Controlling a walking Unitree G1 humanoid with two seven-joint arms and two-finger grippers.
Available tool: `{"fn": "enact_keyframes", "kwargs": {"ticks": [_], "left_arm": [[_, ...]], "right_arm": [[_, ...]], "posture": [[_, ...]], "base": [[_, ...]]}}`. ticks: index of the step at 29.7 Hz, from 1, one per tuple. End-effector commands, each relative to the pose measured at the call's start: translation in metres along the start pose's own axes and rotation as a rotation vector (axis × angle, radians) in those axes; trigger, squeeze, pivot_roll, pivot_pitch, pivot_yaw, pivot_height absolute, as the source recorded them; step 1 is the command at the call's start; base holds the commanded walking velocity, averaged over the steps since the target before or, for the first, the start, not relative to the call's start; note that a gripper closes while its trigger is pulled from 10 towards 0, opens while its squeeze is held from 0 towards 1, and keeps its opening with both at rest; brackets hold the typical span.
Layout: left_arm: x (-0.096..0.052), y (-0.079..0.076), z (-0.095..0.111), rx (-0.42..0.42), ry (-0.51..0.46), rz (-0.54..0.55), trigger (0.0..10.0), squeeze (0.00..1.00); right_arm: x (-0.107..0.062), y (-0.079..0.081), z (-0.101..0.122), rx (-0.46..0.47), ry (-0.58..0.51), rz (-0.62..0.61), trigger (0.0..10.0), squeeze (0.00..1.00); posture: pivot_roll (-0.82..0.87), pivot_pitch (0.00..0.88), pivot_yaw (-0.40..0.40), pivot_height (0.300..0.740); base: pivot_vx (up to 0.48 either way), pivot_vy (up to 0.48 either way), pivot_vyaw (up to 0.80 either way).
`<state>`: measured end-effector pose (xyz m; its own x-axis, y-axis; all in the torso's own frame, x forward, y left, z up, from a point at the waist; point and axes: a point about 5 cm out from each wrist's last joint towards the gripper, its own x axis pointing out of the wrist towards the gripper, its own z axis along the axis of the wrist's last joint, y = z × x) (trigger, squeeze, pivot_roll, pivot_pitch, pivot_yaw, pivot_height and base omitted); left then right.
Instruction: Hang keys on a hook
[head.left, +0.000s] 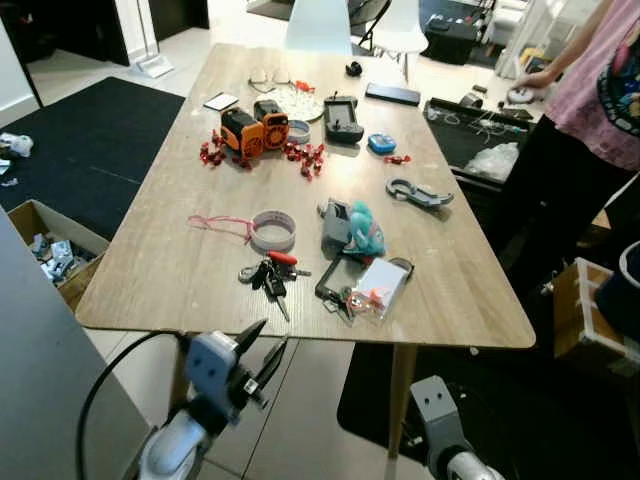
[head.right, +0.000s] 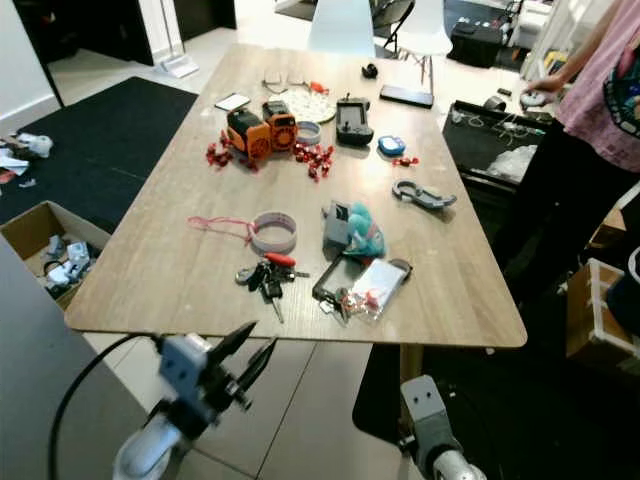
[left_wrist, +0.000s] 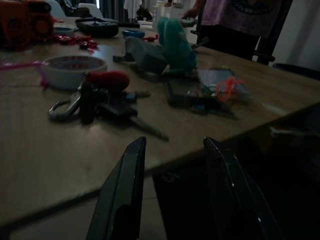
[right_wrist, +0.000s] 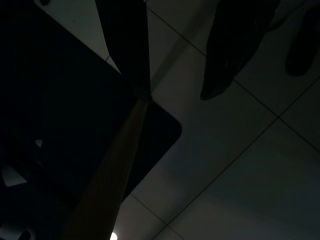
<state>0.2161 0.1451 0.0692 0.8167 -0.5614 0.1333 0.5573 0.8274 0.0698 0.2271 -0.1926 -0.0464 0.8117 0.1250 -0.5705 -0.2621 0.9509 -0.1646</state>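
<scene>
Keys: bunch (head.left: 268, 274) w/ red fob lies flat on wooden table (head.left: 170, 280), near front edge, just beside the tape roll (head.left: 273, 230). Grey hook-shaped item lies on table, R of teal toy.
L gripper: (head.left: 262, 352) raised in front of table edge, pointed at the keys; fingers (left_wrist: 122, 190) parted, a clear gap between them, nothing held. Well short of the bunch.
R gripper: arm low at R side, idle, aimed at tiled floor by a table leg (right_wrist: 107, 175); two dark fingers apart, nothing between them.
Step (judged): approach before first pick; task barely begun.
Clutter: phone (head.left: 335, 275) + clear pouch (head.left: 378, 288) just R of keys; teal toy (head.left: 362, 230) behind them; pink cord (head.left: 215, 224) touching tape roll.
Person: stands at far R of table, hand (head.left: 535, 80) near a controller.
Risk 1: keys lie flat, so fingers may skid on wood + push bunch fwd into tape.
Risk 2: gripper sits just above tabletop level; reaching in too low could hit the table edge.
Risk 3: pinching one key only → rest swings, may slip out.
Risk 4: wide sweep may snag pouch or cord.
</scene>
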Motion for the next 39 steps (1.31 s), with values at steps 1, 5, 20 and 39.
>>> {"fn": "enact_keyframes", "kwargs": {"ticks": [1, 5, 20, 39], "left_arm": [[-0.011, 0.002, -0.005, -0.003, 0.02, 0.007, 10.0, 0.0], [-0.032, 0.003, -0.018, -0.016, 0.082, 0.052, 10.0, 0.0], [-0.09, 0.033, -0.087, -0.168, 0.423, 0.636, 10.0, 0.0], [-0.082, 0.008, -0.118, -0.223, 0.595, 0.631, 10.0, 0.0]], "right_arm": [[-0.004, -0.001, -0.01, 0.005, 0.044, -0.004, 10.0, 0.0], [-0.004, 0.001, -0.011, 0.006, 0.046, 0.0, 10.0, 0.0], [-0.009, 0.005, -0.023, 0.004, 0.089, 0.007, 10.0, 0.0], [-0.013, 0.012, -0.033, 0.027, 0.118, 0.0, 10.0, 0.0]], "posture": [[0.06, 0.041, -0.094, 0.74], [0.07, 0.034, -0.099, 0.74], [0.08, 0.03, -0.097, 0.74], [0.07, 0.048, -0.079, 0.74]], "base": [[0.0, 0.0, 0.0], [0.0, 0.0, 0.0], [0.0, 0.0, 0.0], [0.0, -0.013, 0.0]]}}
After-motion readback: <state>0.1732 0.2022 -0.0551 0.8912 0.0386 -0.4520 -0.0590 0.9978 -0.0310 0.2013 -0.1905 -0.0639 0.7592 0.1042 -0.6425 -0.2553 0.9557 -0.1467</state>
